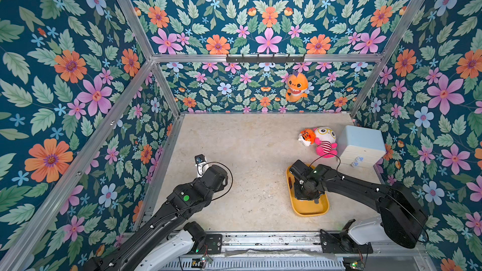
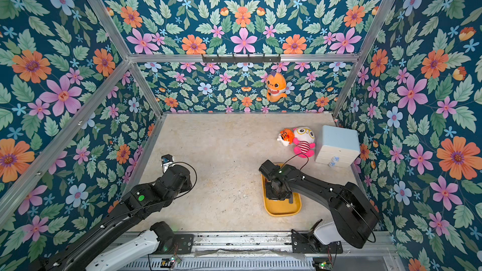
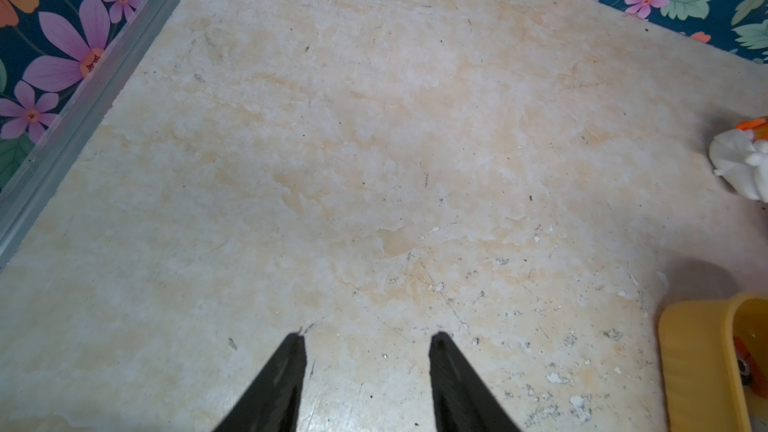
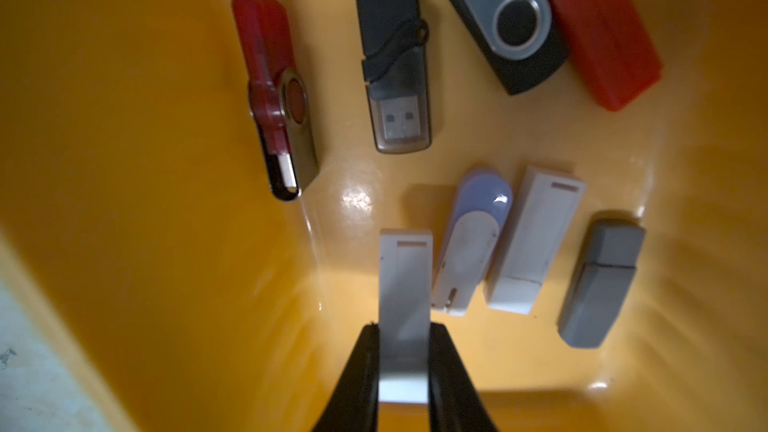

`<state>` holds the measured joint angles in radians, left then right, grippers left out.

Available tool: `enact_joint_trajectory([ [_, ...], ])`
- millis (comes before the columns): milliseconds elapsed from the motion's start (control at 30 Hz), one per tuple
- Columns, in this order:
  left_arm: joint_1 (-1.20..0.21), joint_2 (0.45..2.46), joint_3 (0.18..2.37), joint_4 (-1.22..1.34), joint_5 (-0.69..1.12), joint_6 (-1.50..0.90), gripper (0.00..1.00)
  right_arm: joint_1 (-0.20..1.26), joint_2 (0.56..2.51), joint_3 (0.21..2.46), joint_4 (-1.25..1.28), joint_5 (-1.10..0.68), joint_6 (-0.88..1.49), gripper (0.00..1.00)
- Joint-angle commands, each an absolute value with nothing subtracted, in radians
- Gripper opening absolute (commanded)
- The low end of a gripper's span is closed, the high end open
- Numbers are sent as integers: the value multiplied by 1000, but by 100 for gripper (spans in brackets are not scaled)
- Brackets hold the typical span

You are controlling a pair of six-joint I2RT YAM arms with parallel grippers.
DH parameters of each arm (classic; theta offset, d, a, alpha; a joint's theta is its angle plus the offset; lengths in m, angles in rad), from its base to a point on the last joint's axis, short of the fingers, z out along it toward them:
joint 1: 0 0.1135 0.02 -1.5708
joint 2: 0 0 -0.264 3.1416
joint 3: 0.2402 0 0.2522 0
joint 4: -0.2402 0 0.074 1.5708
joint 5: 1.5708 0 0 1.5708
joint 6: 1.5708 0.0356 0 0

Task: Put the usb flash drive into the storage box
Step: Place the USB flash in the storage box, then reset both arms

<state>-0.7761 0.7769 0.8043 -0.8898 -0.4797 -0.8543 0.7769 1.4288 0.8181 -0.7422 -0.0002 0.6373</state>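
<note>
R end effector (image 4: 403, 328) clamped on white usb flash drive (image 4: 405, 276) across its narrow sides, low inside storage box (image 1: 311, 211), approx 4 o'clock on counter (image 1: 247, 152). Drive prob. light, rigid, slick plastic; best pinched mid-body. L end effector (image 3: 368, 338) part-open, empty.

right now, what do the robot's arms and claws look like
The left arm and right arm are matte black with chunky rounded joints and a white segment at the base. A thin black cable loops out near each wrist. The left arm carries a round green dot. The left claw and right claw are black wedges tapering to narrow tips.
</note>
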Motion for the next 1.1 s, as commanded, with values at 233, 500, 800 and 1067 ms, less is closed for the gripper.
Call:
enact_joint_trajectory([
  [233,-775,816,803,-870,-474,-837,57,778,1447,847,-743,-19,621,28],
  [500,-775,852,762,-741,-495,-831,71,778,1372,941,-847,80,614,59],
  [800,-774,880,724,-487,-865,-686,79,745,1022,911,-664,521,513,72],
  [1067,-676,798,364,261,-961,-115,81,689,585,364,16,925,189,81],
])
